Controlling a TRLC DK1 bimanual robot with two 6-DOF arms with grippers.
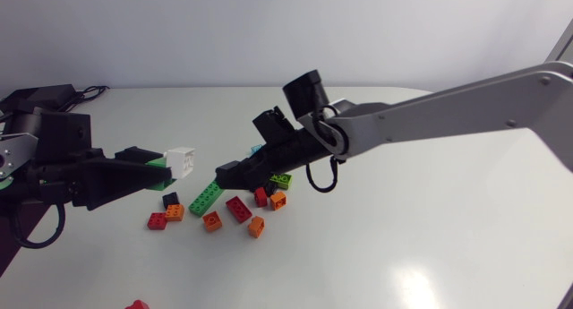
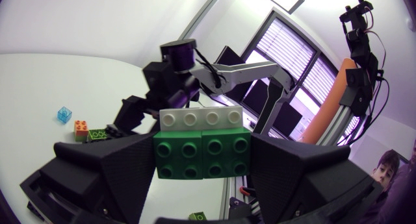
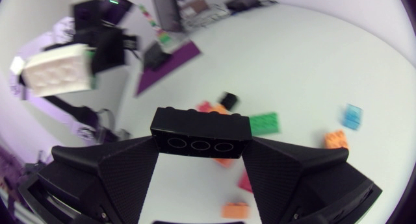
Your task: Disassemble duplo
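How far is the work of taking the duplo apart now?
Done: several loose bricks lie on the table, seemingly single. In hand: the right gripper is shut on a black brick; the left gripper is shut on two green bricks with a white brick joined to them. Left: to split green from white.

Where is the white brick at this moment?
The white brick is left of centre in the head view, stacked on the two green bricks that the left gripper holds.
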